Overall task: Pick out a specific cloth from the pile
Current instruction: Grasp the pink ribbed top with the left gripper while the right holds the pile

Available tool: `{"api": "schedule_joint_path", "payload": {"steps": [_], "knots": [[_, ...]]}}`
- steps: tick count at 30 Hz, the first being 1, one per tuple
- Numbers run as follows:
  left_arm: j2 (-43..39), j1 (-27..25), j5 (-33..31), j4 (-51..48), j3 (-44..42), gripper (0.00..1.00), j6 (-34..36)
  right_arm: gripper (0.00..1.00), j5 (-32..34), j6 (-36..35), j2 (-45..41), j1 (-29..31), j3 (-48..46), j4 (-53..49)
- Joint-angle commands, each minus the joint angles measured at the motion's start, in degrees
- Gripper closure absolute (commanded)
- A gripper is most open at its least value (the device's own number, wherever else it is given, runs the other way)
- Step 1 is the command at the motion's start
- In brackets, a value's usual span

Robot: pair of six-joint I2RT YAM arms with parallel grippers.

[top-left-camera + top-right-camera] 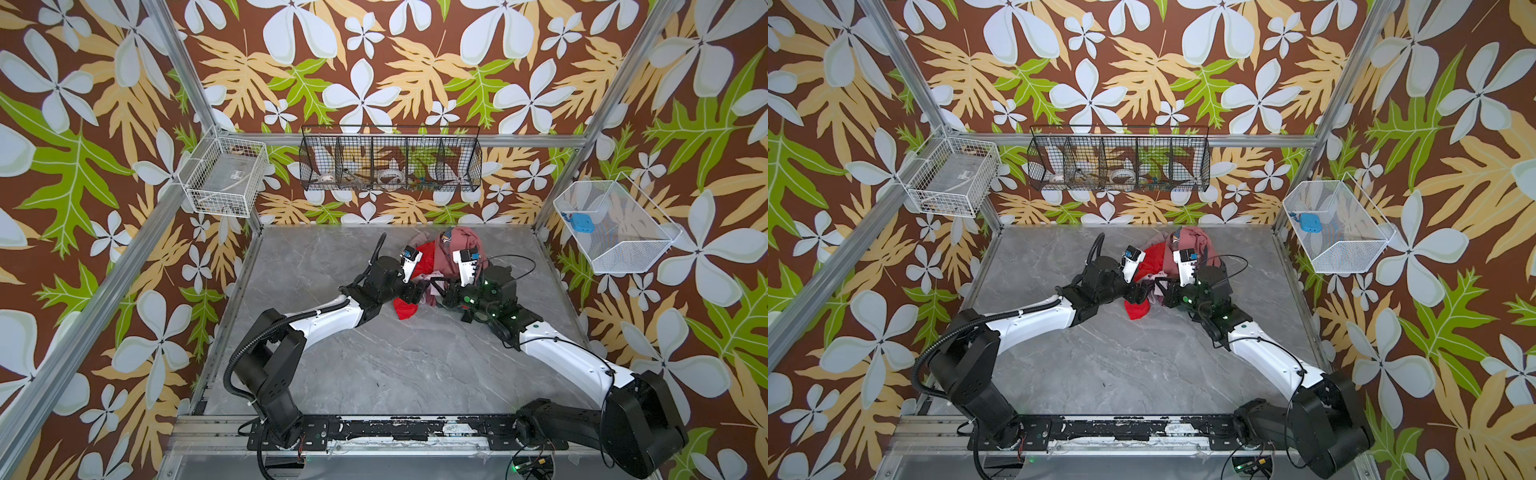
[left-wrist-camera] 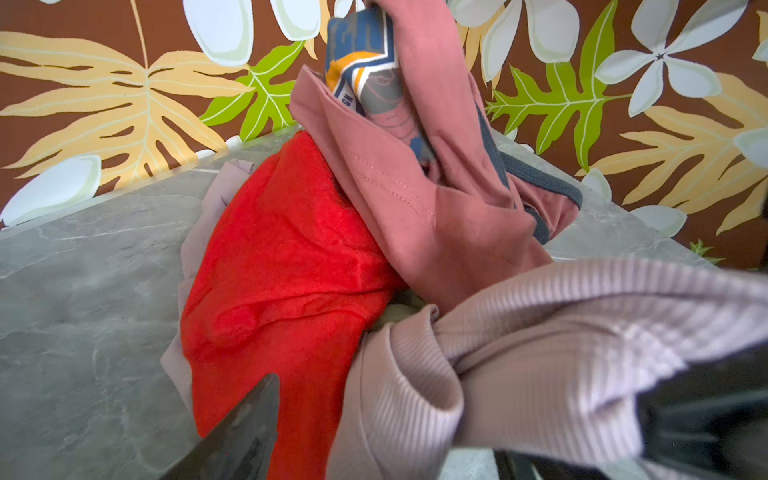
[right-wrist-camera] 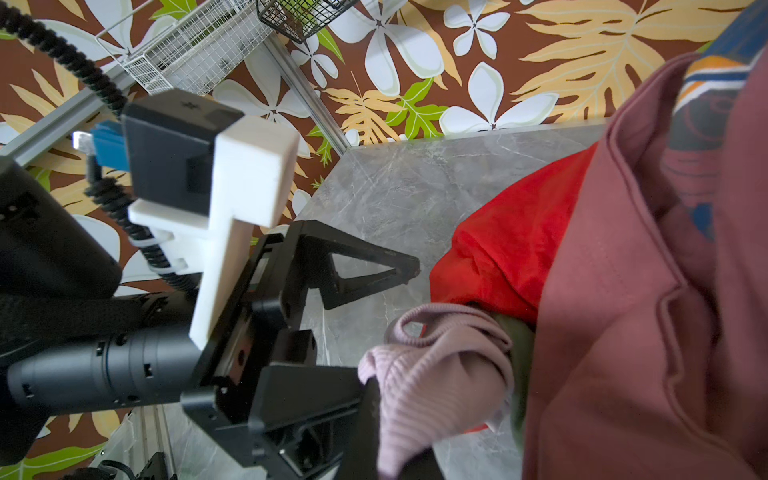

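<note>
The step in hand seems to be freeing the cloth (image 3: 440, 374) at the near edge of the pile (image 1: 461, 245): the right gripper (image 1: 437, 291) pinches it, while the left gripper (image 3: 388, 328), jaws wide with a fold between them, likely needs to clamp and pull nearward.

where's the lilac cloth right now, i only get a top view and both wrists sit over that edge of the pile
Observer: In the right wrist view the cloth is bunched at the edge of the pile, its end pinched in the shut right gripper.
Operator: is the left one shut too
Observer: No. The left gripper has its fingers apart, and one fingertip touches no fabric.
Operator: is the lilac free of the heap
Observer: Not yet. In the left wrist view the red cloth lies over part of it; lilac ribbed fabric shows past the red's other side.
</note>
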Motion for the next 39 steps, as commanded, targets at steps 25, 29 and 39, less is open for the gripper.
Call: {"api": "schedule_joint_path", "payload": {"steps": [25,29,39], "knots": [[1.2,-3.2,-1.8,-1.9,4.0,1.00,-0.3,0.31,8.1,-0.7,-4.5,-3.5,-3.1,0.1],[0.1,-3.2,-2.6,-2.1,3.7,1.00,-0.8,0.22,10.4,0.2,-7.0,-5.0,-5.0,1.1],[-3.1,-3.2,-2.5,-1.1,2.6,1.00,-2.8,0.30,7.1,3.6,-3.0,-7.9,-5.6,3.7]]}}
